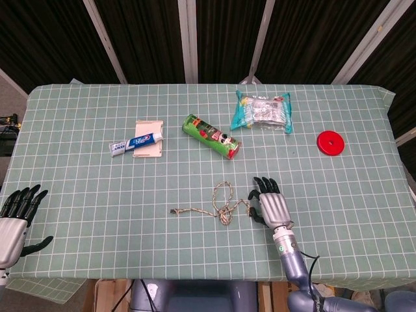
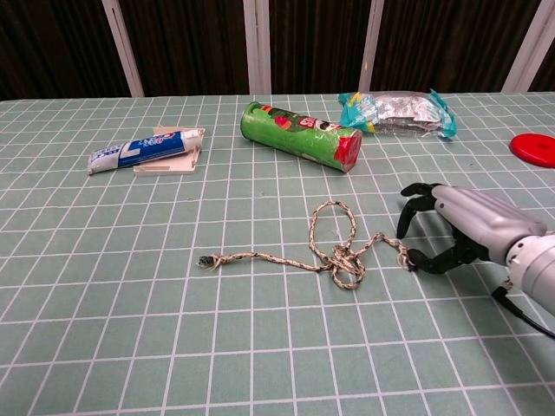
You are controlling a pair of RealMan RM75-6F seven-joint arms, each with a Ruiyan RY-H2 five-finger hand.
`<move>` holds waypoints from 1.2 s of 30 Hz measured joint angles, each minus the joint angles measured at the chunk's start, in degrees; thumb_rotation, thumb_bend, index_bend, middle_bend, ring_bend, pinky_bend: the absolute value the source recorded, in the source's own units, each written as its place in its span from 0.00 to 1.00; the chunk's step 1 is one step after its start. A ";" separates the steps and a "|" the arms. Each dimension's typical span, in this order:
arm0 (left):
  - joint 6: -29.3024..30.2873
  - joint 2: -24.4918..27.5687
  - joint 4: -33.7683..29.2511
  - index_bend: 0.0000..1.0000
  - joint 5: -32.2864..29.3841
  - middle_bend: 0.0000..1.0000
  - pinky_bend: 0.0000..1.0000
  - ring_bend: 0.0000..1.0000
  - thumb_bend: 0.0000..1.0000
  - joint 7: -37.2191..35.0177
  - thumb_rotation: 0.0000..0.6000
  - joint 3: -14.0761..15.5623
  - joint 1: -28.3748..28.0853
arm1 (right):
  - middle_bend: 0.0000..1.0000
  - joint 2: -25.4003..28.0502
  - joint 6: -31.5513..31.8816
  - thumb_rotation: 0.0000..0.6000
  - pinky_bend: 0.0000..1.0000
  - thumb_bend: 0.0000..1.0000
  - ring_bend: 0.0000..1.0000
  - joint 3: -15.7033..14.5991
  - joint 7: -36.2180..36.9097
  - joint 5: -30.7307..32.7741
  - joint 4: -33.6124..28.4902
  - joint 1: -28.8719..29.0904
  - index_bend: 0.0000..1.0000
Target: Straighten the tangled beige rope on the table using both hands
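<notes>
Table covered in green cloth with white grid, cloth edge hanging over the front. Behind it: dark wall with pale slanted struts. Bit of grey floor at far left. Even lighting, soft shadows.

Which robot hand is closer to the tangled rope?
The right hand. It sits right beside the rope's right end, fingers apart, not clearly holding it. The left hand is far off at the table's left edge, holding nothing.
</notes>
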 measured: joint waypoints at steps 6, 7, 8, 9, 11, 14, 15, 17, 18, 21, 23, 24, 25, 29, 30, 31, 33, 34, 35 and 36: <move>0.30 -0.06 0.01 0.05 0.32 0.00 0.00 0.00 0.10 0.06 1.00 0.04 0.02 | 0.13 -0.37 1.21 1.00 0.00 0.45 0.00 0.46 0.23 -0.61 -1.14 0.17 0.45; 0.31 -0.05 0.00 0.05 0.31 0.00 0.00 0.00 0.10 0.06 1.00 0.05 0.03 | 0.13 -0.44 1.52 1.00 0.00 0.45 0.00 0.61 0.16 -0.71 -1.49 0.23 0.45; 0.32 -0.05 -0.01 0.05 0.31 0.00 0.00 0.00 0.10 0.04 1.00 0.05 0.03 | 0.13 -0.49 1.78 1.00 0.00 0.45 0.00 0.70 0.01 -0.75 -1.77 0.26 0.45; 0.32 -0.04 -0.01 0.05 0.33 0.00 0.00 0.00 0.10 0.03 1.00 0.07 0.03 | 0.13 -0.55 2.03 1.00 0.00 0.45 0.00 0.79 -0.18 -0.77 -2.04 0.29 0.45; 0.31 -0.03 0.01 0.05 0.34 0.00 0.00 0.00 0.10 -0.02 1.00 0.09 0.03 | 0.13 -0.70 2.40 1.00 0.00 0.45 0.00 0.92 -0.54 -0.65 -2.62 0.31 0.45; 0.33 0.01 0.05 0.05 0.33 0.00 0.00 0.00 0.10 -0.06 1.00 0.10 0.02 | 0.13 -1.00 2.63 1.00 0.00 0.45 0.00 0.94 -1.21 -0.02 -3.23 0.28 0.45; 0.31 0.02 0.06 0.05 0.31 0.00 0.00 0.00 0.10 -0.08 1.00 0.09 0.02 | 0.12 -1.12 2.67 1.00 0.00 0.45 0.00 0.87 -1.45 0.16 -3.34 0.27 0.45; 0.27 0.05 0.08 0.05 0.21 0.00 0.00 0.00 0.10 -0.18 1.00 0.08 0.01 | 0.13 -1.51 2.79 1.00 0.00 0.45 0.00 0.66 -1.95 0.49 -3.41 0.24 0.45; 0.26 0.06 0.09 0.05 0.19 0.00 0.00 0.00 0.10 -0.22 1.00 0.08 0.01 | 0.13 -1.74 2.82 1.00 0.00 0.45 0.00 0.56 -2.11 0.67 -3.41 0.22 0.45; 0.24 0.08 0.11 0.05 0.23 0.00 0.00 0.00 0.10 -0.33 1.00 0.08 -0.03 | 0.13 -2.47 2.92 1.00 0.00 0.45 0.00 0.31 -2.77 1.15 -3.23 0.23 0.45; 0.23 0.09 0.10 0.05 0.22 0.00 0.00 0.00 0.10 -0.43 1.00 0.10 -0.03 | 0.12 -2.94 2.97 1.00 0.00 0.45 0.00 0.19 -3.26 1.34 -2.84 0.32 0.45; 0.21 0.11 0.10 0.05 0.21 0.00 0.00 0.00 0.10 -0.49 1.00 0.12 -0.03 | 0.12 -3.11 2.98 1.00 0.00 0.45 0.00 0.18 -3.45 1.46 -2.64 0.37 0.45; 0.21 0.13 0.11 0.05 0.21 0.00 0.00 0.00 0.10 -0.53 1.00 0.13 -0.04 | 0.12 -3.28 2.99 1.00 0.00 0.45 0.00 0.19 -3.66 1.66 -2.39 0.42 0.45; 0.26 0.19 0.11 0.05 0.29 0.00 0.00 0.00 0.10 -0.75 1.00 0.17 -0.04 | 0.12 -3.55 3.01 1.00 0.00 0.45 0.00 0.44 -4.11 2.27 -1.49 0.54 0.45; 0.25 0.20 0.11 0.05 0.31 0.00 0.00 0.00 0.10 -0.77 1.00 0.19 -0.04 | 0.12 -3.59 3.06 1.00 0.00 0.45 0.00 0.52 -4.12 2.33 -1.27 0.56 0.45; 0.24 0.20 0.11 0.05 0.34 0.00 0.00 0.00 0.10 -0.80 1.00 0.21 -0.04 | 0.12 -3.64 3.14 1.00 0.00 0.45 0.00 0.61 -4.04 2.35 -0.99 0.57 0.45; 0.28 0.20 0.12 0.05 0.39 0.00 0.00 0.00 0.10 -0.79 1.00 0.21 -0.05 | 0.12 -3.68 3.25 1.00 0.00 0.45 0.00 0.68 -3.80 2.35 -0.65 0.54 0.45; 0.28 0.19 0.11 0.05 0.39 0.00 0.00 0.00 0.10 -0.80 1.00 0.22 -0.05 | 0.13 -3.71 3.35 1.00 0.00 0.45 0.00 0.70 -3.61 2.32 -0.53 0.50 0.45; 0.27 0.19 0.10 0.05 0.38 0.00 0.00 0.00 0.10 -0.80 1.00 0.22 -0.05 | 0.12 -3.73 3.43 1.00 0.00 0.45 0.00 0.71 -3.46 2.24 -0.44 0.48 0.45; 0.24 0.19 0.07 0.05 0.38 0.00 0.00 0.00 0.10 -0.76 1.00 0.23 -0.06 | 0.13 -3.75 3.51 1.00 0.00 0.45 0.00 0.70 -3.34 2.14 -0.34 0.45 0.45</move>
